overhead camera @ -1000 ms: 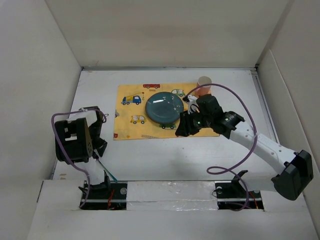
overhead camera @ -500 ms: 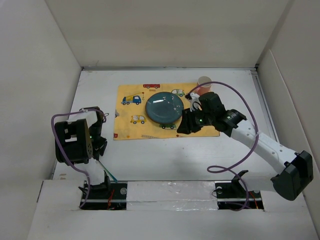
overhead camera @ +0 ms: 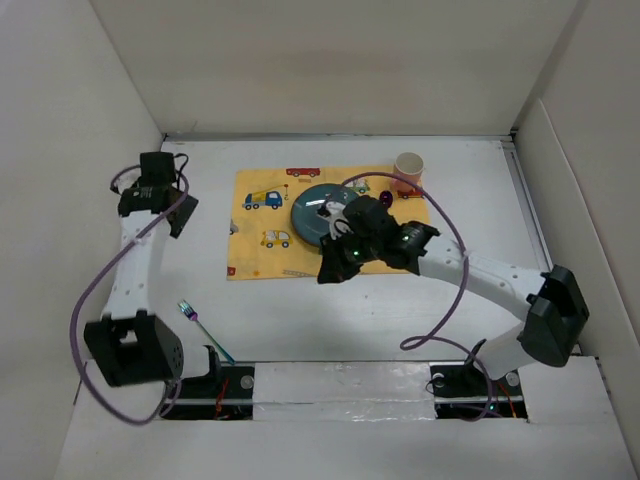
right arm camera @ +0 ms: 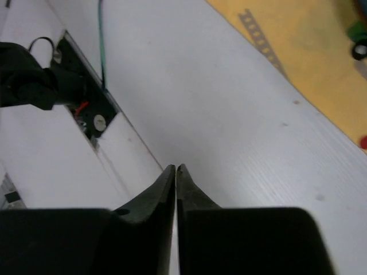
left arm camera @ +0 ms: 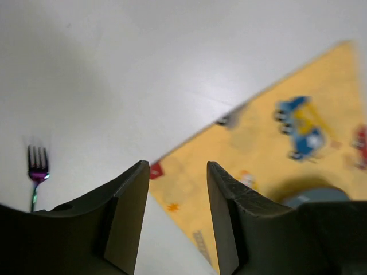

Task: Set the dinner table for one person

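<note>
The dinner table (overhead camera: 300, 310) is a white surface with white walls. A yellow placemat (overhead camera: 262, 225) printed with toy cars lies at its back middle, with a blue-grey plate (overhead camera: 318, 222) on it and a tan cup (overhead camera: 408, 168) at its right far corner. A fork (overhead camera: 192, 320) with a teal handle lies on the table near the left base; it also shows in the left wrist view (left arm camera: 36, 171). My left gripper (overhead camera: 180, 212) is open and empty above the table, left of the placemat (left arm camera: 275, 154). My right gripper (overhead camera: 326, 274) is shut and empty over the placemat's near edge.
White walls close the table on the left, back and right. The arm bases and a taped strip (overhead camera: 340, 385) line the near edge. The right arm's purple cable (overhead camera: 450, 300) loops above the table's right half. The left base (right arm camera: 34, 86) shows in the right wrist view.
My left arm has swung from beside its base up and toward the back, uncovering the fork. My right gripper has moved left and nearer, past the plate's front.
</note>
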You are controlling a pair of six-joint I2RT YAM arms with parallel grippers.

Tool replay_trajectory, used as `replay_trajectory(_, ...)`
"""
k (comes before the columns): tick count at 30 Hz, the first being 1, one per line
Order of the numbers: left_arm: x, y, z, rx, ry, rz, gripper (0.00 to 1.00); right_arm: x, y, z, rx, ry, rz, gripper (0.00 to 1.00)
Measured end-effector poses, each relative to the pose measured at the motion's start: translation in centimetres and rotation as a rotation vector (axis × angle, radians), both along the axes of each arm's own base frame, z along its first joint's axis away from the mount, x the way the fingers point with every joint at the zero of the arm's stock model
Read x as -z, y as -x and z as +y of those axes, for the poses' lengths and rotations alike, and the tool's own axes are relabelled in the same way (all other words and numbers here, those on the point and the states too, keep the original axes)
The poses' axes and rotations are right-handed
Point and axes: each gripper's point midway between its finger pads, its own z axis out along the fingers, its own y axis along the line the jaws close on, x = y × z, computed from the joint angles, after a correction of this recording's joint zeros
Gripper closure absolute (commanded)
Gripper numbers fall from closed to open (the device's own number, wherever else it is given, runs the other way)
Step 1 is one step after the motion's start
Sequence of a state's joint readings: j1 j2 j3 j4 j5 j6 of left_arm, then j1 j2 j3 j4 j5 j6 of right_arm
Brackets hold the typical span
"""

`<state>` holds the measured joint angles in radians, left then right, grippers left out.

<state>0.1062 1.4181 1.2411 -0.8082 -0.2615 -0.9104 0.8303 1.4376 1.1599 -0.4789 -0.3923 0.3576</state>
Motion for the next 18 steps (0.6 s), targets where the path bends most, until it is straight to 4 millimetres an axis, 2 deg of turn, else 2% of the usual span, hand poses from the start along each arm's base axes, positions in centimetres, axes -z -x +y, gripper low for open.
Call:
replay_trajectory(2, -5.8, -0.8, -0.5, 0.046, -0.008, -0.186, 0.57, 0.0, 0.7, 2.5, -0.048, -0.014, -0.006, 0.70)
replay_trajectory(3, -8.5, -0.8, -0.8, 0.071, -0.013, -0.270, 0.57, 0.1, 1.0, 3.7, -0.070, -0.017, -0.010, 0.59)
replay_trajectory(4, -11.0, -0.6, -1.3, 0.101, -0.008, -0.357, 0.56, 0.3, 1.3, 5.0, -0.088, -0.020, -0.016, 0.54)
replay_trajectory(8, -18.1, 1.7, -4.8, 0.269, 0.048, -0.645, 0.53, 2.2, 2.3, 9.9, -0.144, -0.008, -0.029, 0.41)
replay_trajectory(13, -22.1, 5.9, -10.5, 0.529, 0.145, -0.825, 0.49, 5.3, 2.4, 16.7, -0.168, 0.013, -0.048, 0.30)
replay_trajectory(15, -23.0, 7.8, -12.2, 0.610, 0.196, -0.874, 0.48, 6.3, 2.0, 19.9, -0.168, 0.007, -0.068, 0.27)
replay_trajectory(18, -24.3, 10.4, -13.4, 0.665, 0.237, -0.940, 0.48, 7.8, 2.3, 23.5, -0.170, 0.018, -0.091, 0.24)
